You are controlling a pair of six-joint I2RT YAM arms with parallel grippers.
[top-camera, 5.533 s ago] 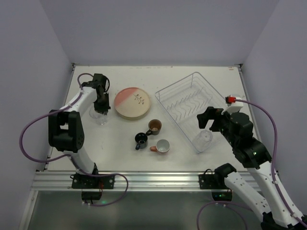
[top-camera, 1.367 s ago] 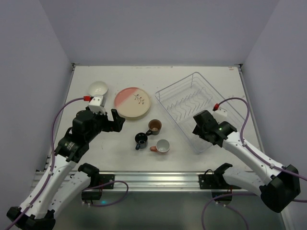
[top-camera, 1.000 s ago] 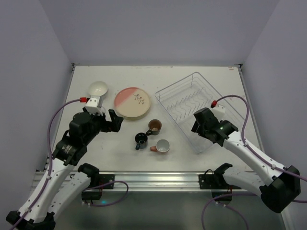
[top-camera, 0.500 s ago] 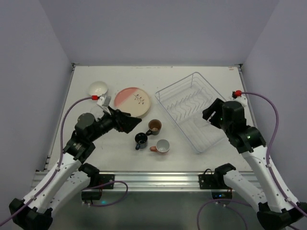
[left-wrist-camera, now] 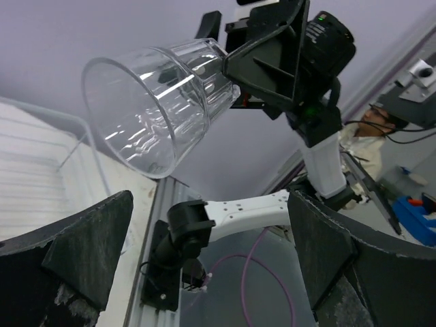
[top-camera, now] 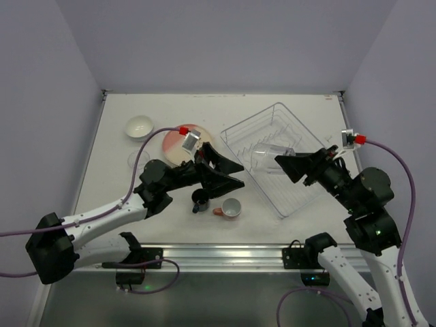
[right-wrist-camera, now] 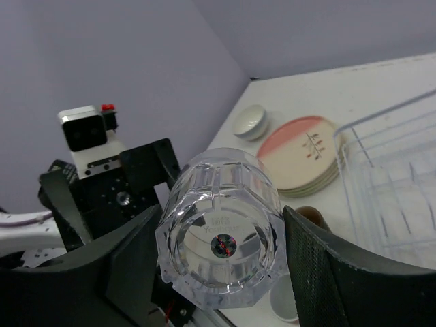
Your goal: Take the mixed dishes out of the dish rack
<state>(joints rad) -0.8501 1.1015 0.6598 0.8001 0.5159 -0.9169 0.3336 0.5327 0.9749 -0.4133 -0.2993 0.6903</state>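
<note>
The left claw (left-wrist-camera: 197, 252) gapes wide and empty, facing the mouth of the clear glass (left-wrist-camera: 153, 109). The right claw (top-camera: 283, 161) clamps the glass by its base, holding it sideways in the air over the dish rack (top-camera: 269, 197). The glass is probably light, rigid, slick and breakable, so it is best gripped gently around the faceted wall.

Cups (top-camera: 230, 208) left of dish rack (top-camera: 246, 139)
</note>
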